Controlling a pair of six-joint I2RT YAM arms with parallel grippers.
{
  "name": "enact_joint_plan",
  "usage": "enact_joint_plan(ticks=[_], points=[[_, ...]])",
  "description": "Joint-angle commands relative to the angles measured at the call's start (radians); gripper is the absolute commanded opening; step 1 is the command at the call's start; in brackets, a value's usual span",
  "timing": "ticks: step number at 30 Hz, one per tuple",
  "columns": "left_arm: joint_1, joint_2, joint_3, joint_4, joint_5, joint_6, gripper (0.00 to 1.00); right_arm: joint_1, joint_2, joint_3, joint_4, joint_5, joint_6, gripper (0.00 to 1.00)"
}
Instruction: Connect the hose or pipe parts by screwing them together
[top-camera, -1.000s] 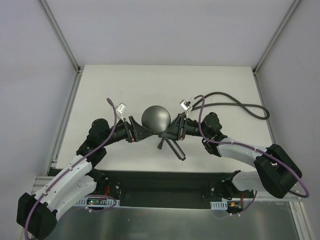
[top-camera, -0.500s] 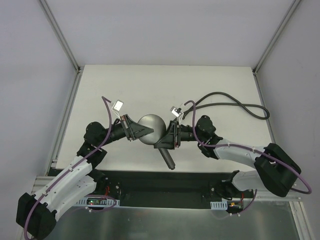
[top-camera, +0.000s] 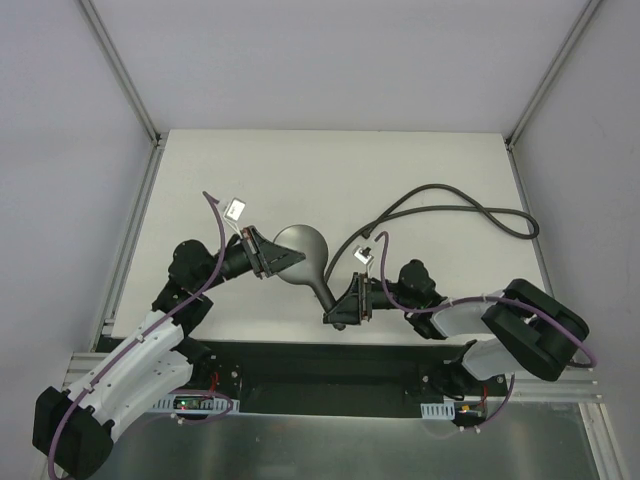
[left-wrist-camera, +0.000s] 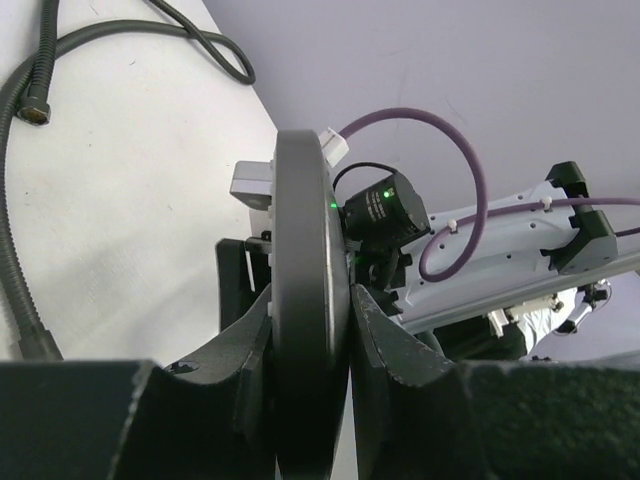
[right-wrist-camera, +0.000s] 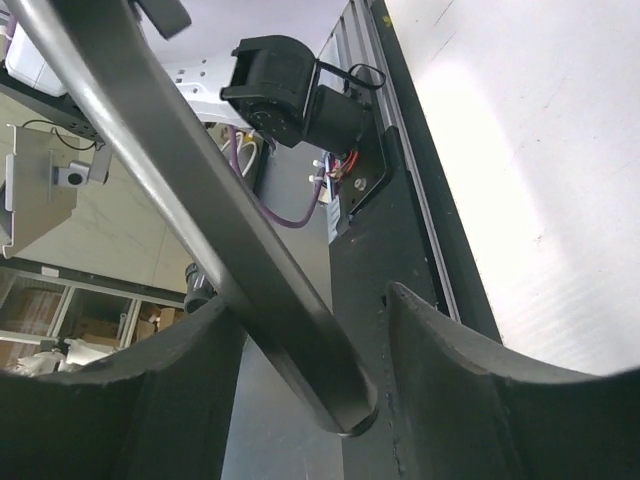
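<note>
A grey round-faced shower head with a tapered handle sits near the middle of the white table, a little toward the near edge, and is held between the two arms. The left gripper is clamped on the round face from the left. In the left wrist view the disc stands edge-on, with a black finger pressed against each flat side. From the head, the handle slants near and to the right, and its narrow end reaches the right gripper, just short of the black base rail at the near edge. In the right wrist view the handle runs diagonally between that gripper's fingers. The jaws stand apart around it, with a clear gap on one side, so they are loose rather than gripping. The long thin dark-grey flexible hose lies on the table to the right and farther back. It loops out toward the right edge and curves back in toward the shower head, but does not join it. In the left wrist view one knurled end fitting lies free on the white surface. Another stretch of hose runs toward the camera until the finger hides it. Purple cables arch over both arms.
</note>
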Motion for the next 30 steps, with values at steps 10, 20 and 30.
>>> enact_joint_plan(ticks=[10,20,30], points=[[0.008,-0.013,0.103,-0.089,-0.063,0.008,0.65,0.014,-0.134,-0.05,0.283,0.199,-0.039,0.01],[-0.019,0.01,-0.041,0.083,-0.04,-0.059,0.84,0.013,-0.274,0.165,-0.096,0.22,-0.179,0.01],[-0.027,0.047,-0.004,0.115,0.006,-0.042,0.79,0.014,-0.092,0.274,-0.052,0.181,-0.105,0.01]])
